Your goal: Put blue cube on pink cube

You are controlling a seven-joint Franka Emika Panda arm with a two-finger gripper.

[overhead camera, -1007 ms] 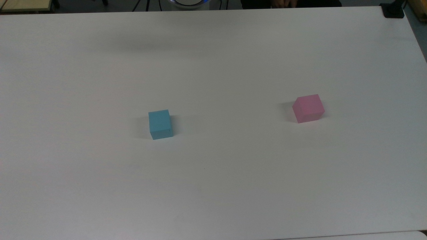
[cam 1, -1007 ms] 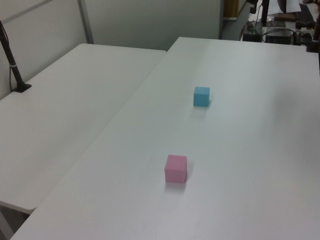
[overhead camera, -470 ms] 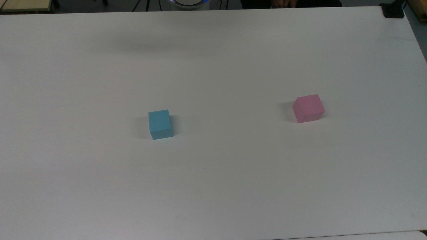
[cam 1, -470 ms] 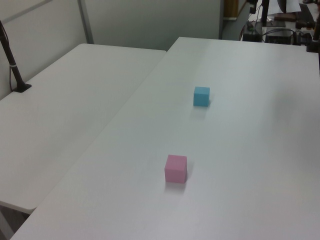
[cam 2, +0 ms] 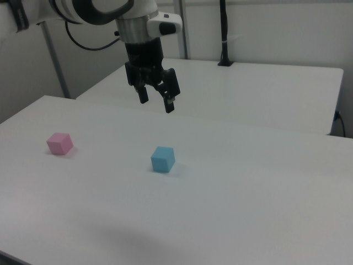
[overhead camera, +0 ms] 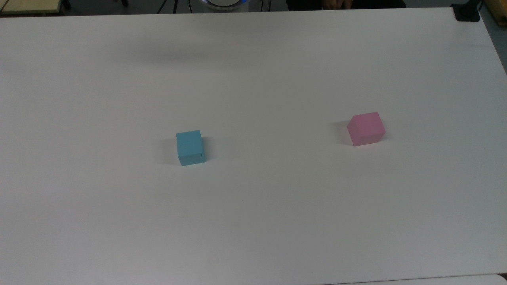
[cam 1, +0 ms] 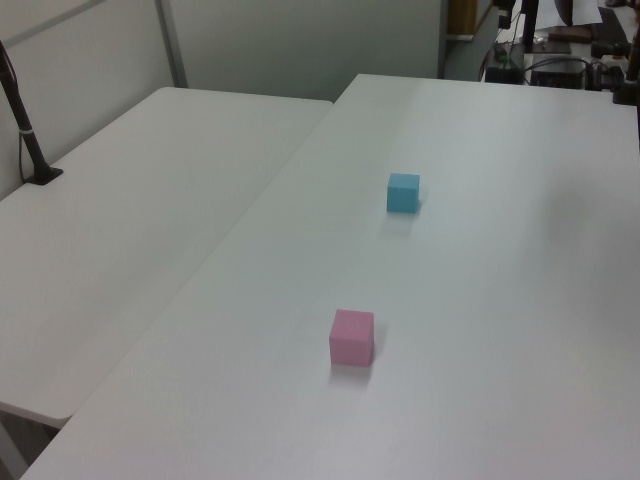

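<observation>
Cubes sit well apart on a white table (overhead camera: 253,217), each flat on the surface and untouched. In the top view, going left to right, the blue cube (overhead camera: 190,147) lies a little left of the middle, and the pink cube (overhead camera: 366,128) lies far off toward the top view's right, slightly higher in the frame. Past the far edge of the table at the top of the top view, a white rounded base (overhead camera: 224,3) stands, and a black clamp (overhead camera: 467,12) sits at the table's far right corner.

In the left view, a second white table (cam 1: 120,230) adjoins on the left view's left, with a black post (cam 1: 24,125) standing at its edge. The pink cube (cam 1: 352,337) is the nearer one; the blue cube (cam 1: 403,192) lies farther back and slightly to the left view's right.

In the right view, left to right, the pink cube (cam 2: 59,143) rests near the right view's left edge, and the blue cube (cam 2: 162,159) sits near the middle. The gripper (cam 2: 156,101) hangs in the air above the table, higher than the blue cube and a little to the right view's left of it, pointing down. Its two black fingers (cam 2: 170,102) are spread apart with nothing between them.
</observation>
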